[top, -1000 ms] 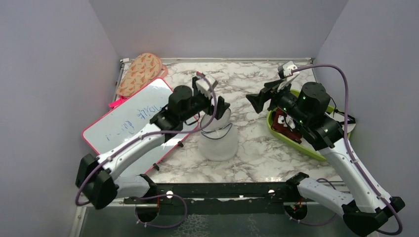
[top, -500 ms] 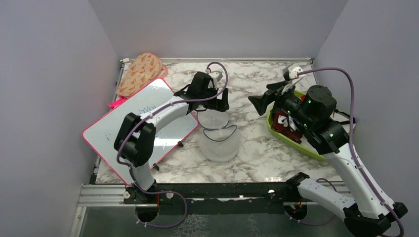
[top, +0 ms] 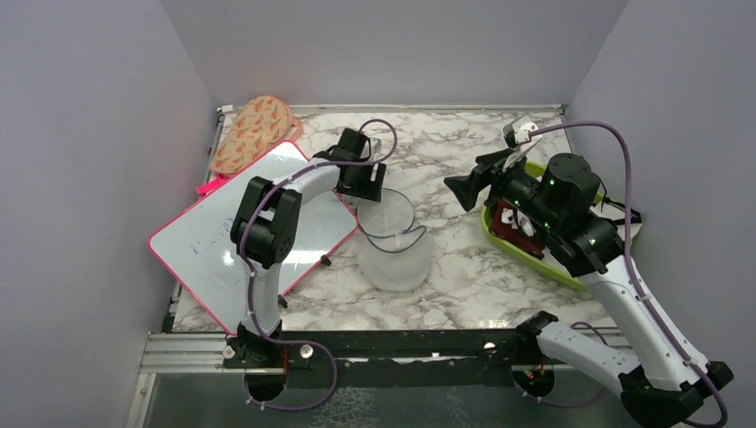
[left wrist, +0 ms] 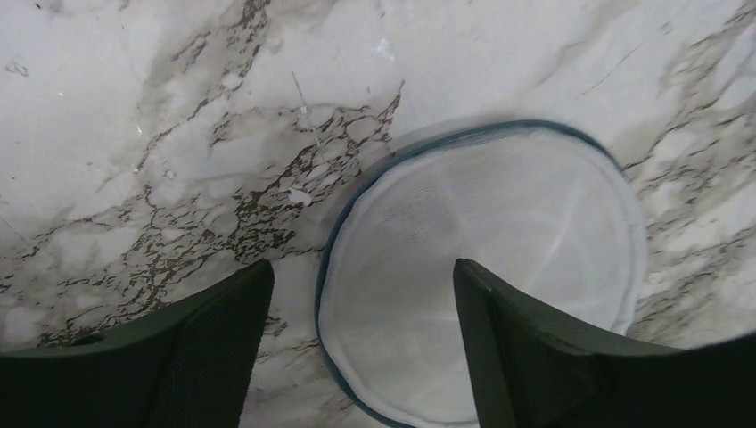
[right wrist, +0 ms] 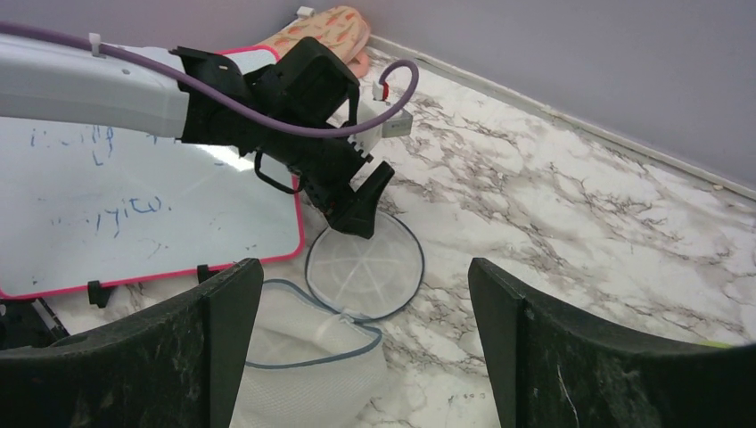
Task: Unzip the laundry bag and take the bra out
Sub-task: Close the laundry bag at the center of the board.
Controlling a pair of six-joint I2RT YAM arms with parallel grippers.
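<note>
Laundry bag [top: 395,259] sits in the middle of the table with its zip undone and its mouth facing up. Its round lid [top: 385,212] lies flat just behind it. No bra shows; my guess is it is down inside. Left claw [top: 370,185] hangs over the lid's far-left edge, fingers apart, holding nothing. Right claw [top: 464,187] is off to the right by the tray [top: 526,259], wide and empty. The left claw is nearer. From it, the bag's mouth lies back toward the robot.
</note>
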